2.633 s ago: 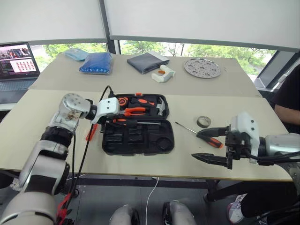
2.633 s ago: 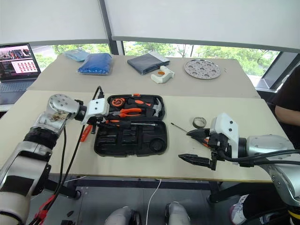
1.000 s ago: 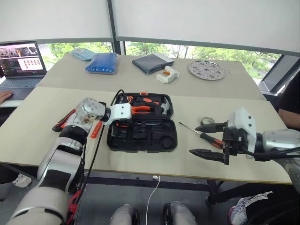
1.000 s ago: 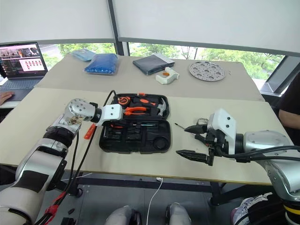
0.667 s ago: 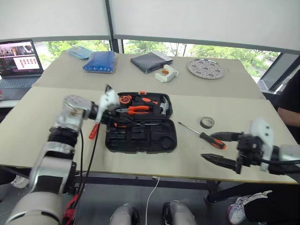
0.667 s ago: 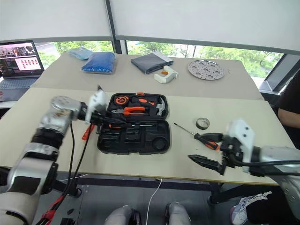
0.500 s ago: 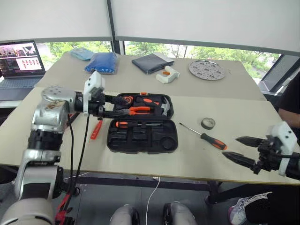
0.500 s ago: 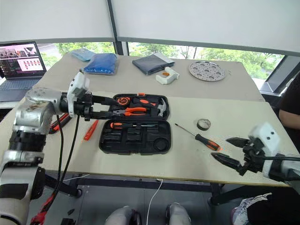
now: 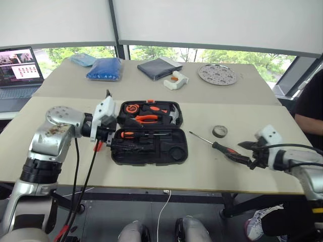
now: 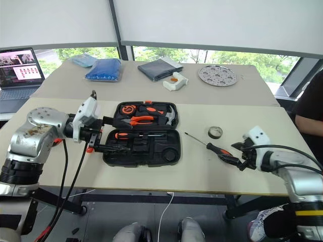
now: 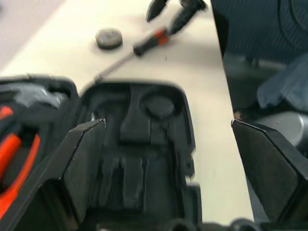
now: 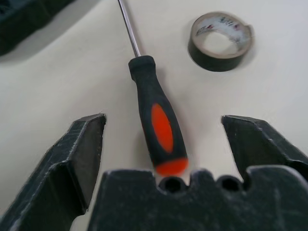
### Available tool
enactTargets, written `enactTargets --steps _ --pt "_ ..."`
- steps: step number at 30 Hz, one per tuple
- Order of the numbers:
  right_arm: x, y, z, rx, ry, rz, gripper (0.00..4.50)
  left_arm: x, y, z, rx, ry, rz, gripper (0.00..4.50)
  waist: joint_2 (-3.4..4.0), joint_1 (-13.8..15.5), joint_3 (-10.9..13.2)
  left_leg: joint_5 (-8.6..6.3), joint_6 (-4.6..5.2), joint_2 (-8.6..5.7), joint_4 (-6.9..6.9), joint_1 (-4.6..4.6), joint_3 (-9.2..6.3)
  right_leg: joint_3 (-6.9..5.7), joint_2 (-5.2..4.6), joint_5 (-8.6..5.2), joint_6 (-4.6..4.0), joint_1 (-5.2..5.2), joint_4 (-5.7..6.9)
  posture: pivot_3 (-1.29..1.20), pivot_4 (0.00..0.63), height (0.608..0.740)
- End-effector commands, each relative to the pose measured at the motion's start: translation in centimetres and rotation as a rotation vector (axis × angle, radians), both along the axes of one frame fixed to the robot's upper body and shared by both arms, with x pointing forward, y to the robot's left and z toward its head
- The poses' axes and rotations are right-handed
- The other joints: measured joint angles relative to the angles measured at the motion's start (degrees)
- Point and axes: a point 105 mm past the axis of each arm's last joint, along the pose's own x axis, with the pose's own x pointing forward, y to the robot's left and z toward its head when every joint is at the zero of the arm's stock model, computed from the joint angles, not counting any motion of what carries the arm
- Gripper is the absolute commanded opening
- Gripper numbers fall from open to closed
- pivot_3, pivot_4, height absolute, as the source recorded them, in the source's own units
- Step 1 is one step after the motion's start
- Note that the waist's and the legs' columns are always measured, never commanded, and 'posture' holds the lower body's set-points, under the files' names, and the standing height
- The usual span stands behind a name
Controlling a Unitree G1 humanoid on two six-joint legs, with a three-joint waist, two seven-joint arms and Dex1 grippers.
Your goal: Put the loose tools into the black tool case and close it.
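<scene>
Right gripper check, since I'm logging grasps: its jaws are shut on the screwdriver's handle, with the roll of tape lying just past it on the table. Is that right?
Not quite. The right gripper has its jaws open on either side of the screwdriver, which lies on the table between them, not clamped. The right wrist view shows this. The roll of tape does lie just past it on the table.
</scene>
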Motion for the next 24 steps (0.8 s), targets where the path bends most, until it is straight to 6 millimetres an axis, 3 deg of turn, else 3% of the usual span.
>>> enactTargets --steps 1,6,9,10,13,18,21,24 --pt "0.5 0.2 0.2 -0.023 -0.032 0.027 2.68 -0.2 0.8 0.8 0.025 -0.064 0.032 4.5 0.01 0.13 0.0 -0.01 -0.01 0.0 0.01 -0.04 0.0 -0.03 0.01 -0.01 0.0 -0.04 0.0 0.0 0.15 0.718" --pt "0.6 1.1 1.9 0.004 -0.103 0.077 1.09 -0.3 2.3 0.9 0.03 -0.048 0.084 4.5 0.01 0.05 0.0 -0.01 -0.01 -0.01 0.04 -0.1 0.0 -0.03 -0.05 -0.02 0.05 -0.08 -0.01 0.0 0.15 0.718" --pt "0.9 4.0 6.3 0.105 -0.194 0.16 1.02 -0.6 3.5 0.8 0.04 -0.034 0.121 4.5 0.13 -0.4 0.07 0.0 -0.04 0.01 0.02 -0.09 0.0 0.06 -0.06 -0.02 0.05 -0.17 0.04 0.0 0.15 0.718" --pt "0.7 5.8 7.8 0.1 -0.227 0.247 1.02 -0.8 4.1 0.7 0.049 -0.028 0.136 4.5 0.15 -0.53 0.08 0.01 -0.07 0.02 0.02 -0.13 0.01 0.14 -0.06 -0.01 0.05 -0.24 0.08 0.0 0.15 0.718" --pt "-0.1 9.8 9.7 0.062 -0.267 0.441 1.02 -0.5 5.1 0.5 0.068 -0.056 0.184 4.5 0.23 -1.07 0.13 0.09 -0.18 0.04 -0.01 -0.18 0.03 0.21 0.01 0.01 0.0 -0.42 0.17 0.0 0.15 0.718" --pt "0.9 15.1 7.4 -0.162 -0.309 0.694 1.02 -0.1 5.2 0.5 0.066 -0.06 0.207 4.5 0.14 -0.09 0.08 0.09 -0.3 0.14 -0.03 -0.17 0.03 0.13 0.23 -0.04 -0.09 -0.4 0.12 0.0 0.15 0.718" --pt "2.8 16.1 6.5 -0.301 -0.376 0.728 1.02 -0.2 5.1 0.7 0.056 -0.067 0.217 4.5 0.16 0.14 0.09 0.09 -0.29 0.02 -0.01 -0.43 0.07 0.07 0.21 -0.03 -0.09 -0.62 0.15 0.0 0.15 0.718" --pt "4.5 17.1 6.7 -0.311 -0.414 0.687 1.02 0.0 5.1 0.6 0.047 -0.078 0.239 4.5 0.15 0.02 0.1 0.1 -0.27 -0.02 0.05 -0.6 0.14 -0.01 0.24 -0.01 -0.08 -0.75 0.15 0.0 0.15 0.718"
